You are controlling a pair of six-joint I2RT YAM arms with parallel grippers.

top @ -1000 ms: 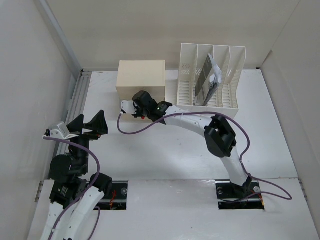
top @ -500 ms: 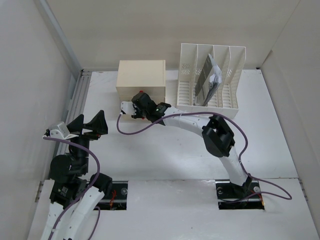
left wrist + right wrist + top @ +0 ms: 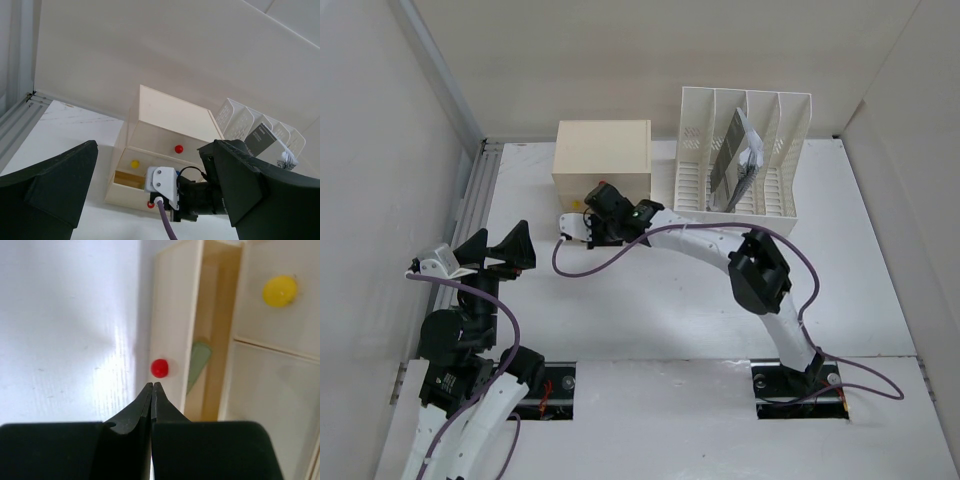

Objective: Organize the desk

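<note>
The desk point(image 3: 650, 300) is a white tabletop with a ribbed rail point(image 3: 475, 190) on its left. A cream four-drawer box point(image 3: 602, 160) stands at the back. Its bottom drawer point(image 3: 170, 315) is pulled out, and something pale green point(image 3: 199, 362) lies inside. My right gripper point(image 3: 152, 385) is shut and empty, its tips just short of that drawer's red knob point(image 3: 159, 368). In the top view it point(image 3: 592, 212) sits at the box's front. My left gripper point(image 3: 500, 250) is wide open and empty at the left, facing the box point(image 3: 170, 125).
A white slotted file rack point(image 3: 740, 150) with dark booklets stands right of the box. The box's other drawers carry a yellow knob point(image 3: 280, 291), a blue knob and a red knob point(image 3: 178, 148). White panels wall the desk. The right arm's purple cable point(image 3: 580, 265) loops over the tabletop.
My right gripper has shifted slightly left and nearer along the box's front. The left arm has not moved.
</note>
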